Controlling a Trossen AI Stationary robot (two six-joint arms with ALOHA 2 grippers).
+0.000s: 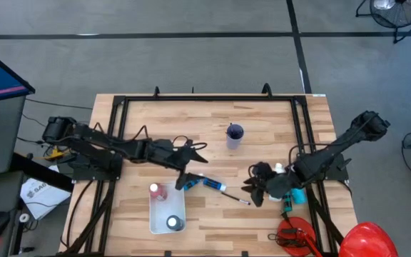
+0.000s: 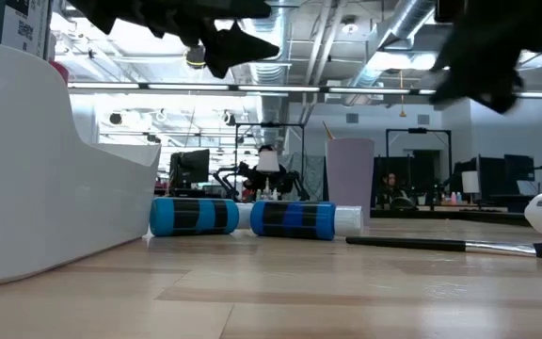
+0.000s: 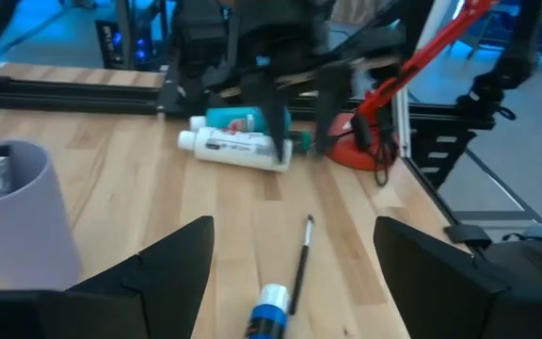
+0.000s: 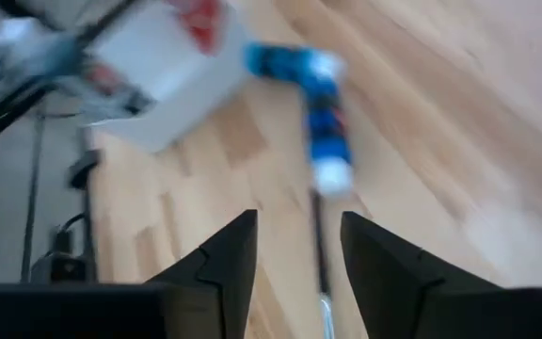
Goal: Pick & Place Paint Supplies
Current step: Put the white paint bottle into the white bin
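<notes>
Where brush [image 1: 235,197] lies, right gripper [image 1: 252,187] above

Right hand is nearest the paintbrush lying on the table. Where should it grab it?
Judging by its pose, take the paintbrush mid-handle from straight above, jaws across the thin shaft. It lies flat on the table, right by the blue bottle, beside the open right hand.

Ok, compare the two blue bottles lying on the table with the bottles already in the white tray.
The two blue bottles lie on their sides on the bare wood, end to end; the two bottles in the white tray, a red one and a dark one, seem to stand upright and sit apart. All four are small paint bottles.
</notes>
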